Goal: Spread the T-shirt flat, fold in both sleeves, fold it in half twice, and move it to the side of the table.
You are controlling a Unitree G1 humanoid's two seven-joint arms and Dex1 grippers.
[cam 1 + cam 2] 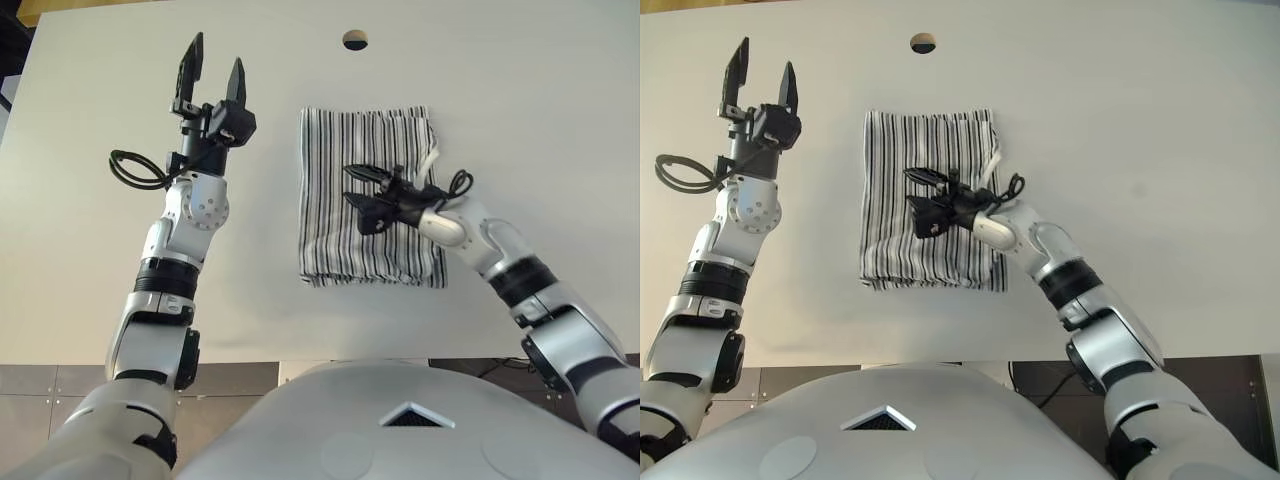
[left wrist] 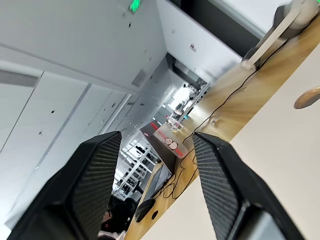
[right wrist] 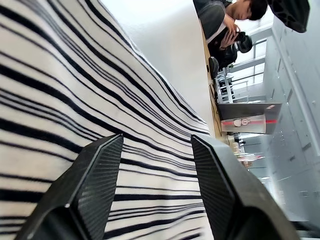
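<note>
The striped T-shirt [image 1: 325, 235] lies folded into a compact rectangle on the white table [image 1: 530, 110], near its middle. My right gripper [image 1: 349, 185] hovers low over the shirt's centre, pointing toward the robot's left, jaws open with nothing between them. In the right wrist view the striped cloth [image 3: 55, 95] runs close beneath both fingers [image 3: 95, 190]. My left gripper [image 1: 217, 52] is raised over bare table to the left of the shirt, pointing away from me, open and empty. The left wrist view looks between its two fingers [image 2: 95, 185] into the room beyond.
A small round hole [image 1: 354, 40] is cut in the table just beyond the shirt. Bare tabletop stretches to the left and right of the shirt. The table's front edge [image 1: 300, 357] runs just before my body.
</note>
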